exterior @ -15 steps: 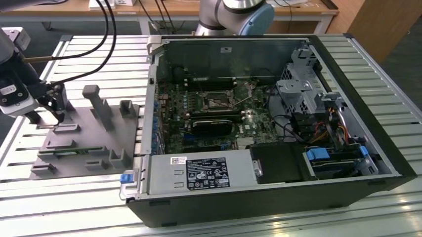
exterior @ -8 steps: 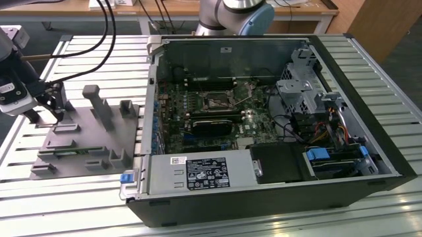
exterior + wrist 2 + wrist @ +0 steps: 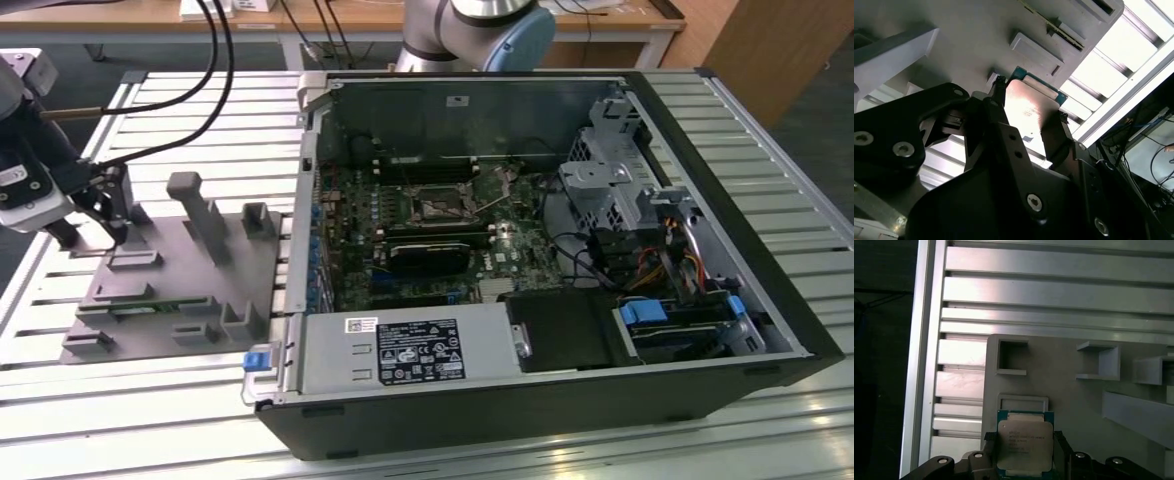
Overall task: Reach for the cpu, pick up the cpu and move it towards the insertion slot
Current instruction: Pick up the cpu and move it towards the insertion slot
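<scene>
The cpu (image 3: 1022,445), a flat square chip with a silvery top and a green edge, sits between my gripper's (image 3: 1023,439) dark fingers (image 3: 988,452) in both wrist views. One finger presses on each side of the chip, so the gripper is shut on it. The cpu (image 3: 1029,112) hangs just above the grey fixture plate (image 3: 969,35), over a shallow rectangular pocket (image 3: 1022,402). In the exterior view my gripper (image 3: 90,234) is at the far left, over the plate's (image 3: 174,285) far corner. The insertion slot (image 3: 438,205) is a dark square socket on the motherboard inside the open computer case (image 3: 747,250).
The grey plate carries upright posts (image 3: 200,215) and low blocks (image 3: 134,260) close to the gripper. A ribbed aluminium table (image 3: 107,420) lies under everything. The case wall (image 3: 310,200) stands between the plate and the socket. Cables (image 3: 200,70) hang at the back left.
</scene>
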`<state>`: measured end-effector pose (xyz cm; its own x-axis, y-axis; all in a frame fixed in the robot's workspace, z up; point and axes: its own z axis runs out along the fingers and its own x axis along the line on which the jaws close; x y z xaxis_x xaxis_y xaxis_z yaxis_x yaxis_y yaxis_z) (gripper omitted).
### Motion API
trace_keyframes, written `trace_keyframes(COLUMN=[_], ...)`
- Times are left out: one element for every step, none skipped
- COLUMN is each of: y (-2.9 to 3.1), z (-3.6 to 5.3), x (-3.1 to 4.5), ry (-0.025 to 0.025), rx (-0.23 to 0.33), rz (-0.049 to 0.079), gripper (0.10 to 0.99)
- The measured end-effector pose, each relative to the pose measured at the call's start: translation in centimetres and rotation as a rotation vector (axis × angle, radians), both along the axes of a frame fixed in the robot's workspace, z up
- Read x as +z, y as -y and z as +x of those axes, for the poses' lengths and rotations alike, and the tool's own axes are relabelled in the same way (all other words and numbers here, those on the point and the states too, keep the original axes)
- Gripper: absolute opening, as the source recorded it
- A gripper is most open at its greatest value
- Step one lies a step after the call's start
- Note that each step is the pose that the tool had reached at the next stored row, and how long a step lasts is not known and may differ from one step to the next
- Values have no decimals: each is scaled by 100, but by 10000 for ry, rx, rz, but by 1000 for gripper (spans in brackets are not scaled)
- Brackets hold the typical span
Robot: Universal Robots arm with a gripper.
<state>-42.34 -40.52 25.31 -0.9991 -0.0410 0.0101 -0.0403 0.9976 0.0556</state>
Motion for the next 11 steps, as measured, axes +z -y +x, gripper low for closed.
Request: trace_keyframes(y=[0,0,0,0,0,0,0,-1,-3,-4,-6], z=[0,0,0,0,0,0,0,0,1,1,1], x=[6,11,17,25,33,40,45,48,49,52,53], ry=[-1,1,2,2,2,2,3,5,4,3,3], rx=[0,0,0,0,0,1,0,0,1,1,1], rz=[-1,1,1,1,2,1,2,3,2,1,2], gripper=[533,533,533,533,533,533,533,533,533,533,533])
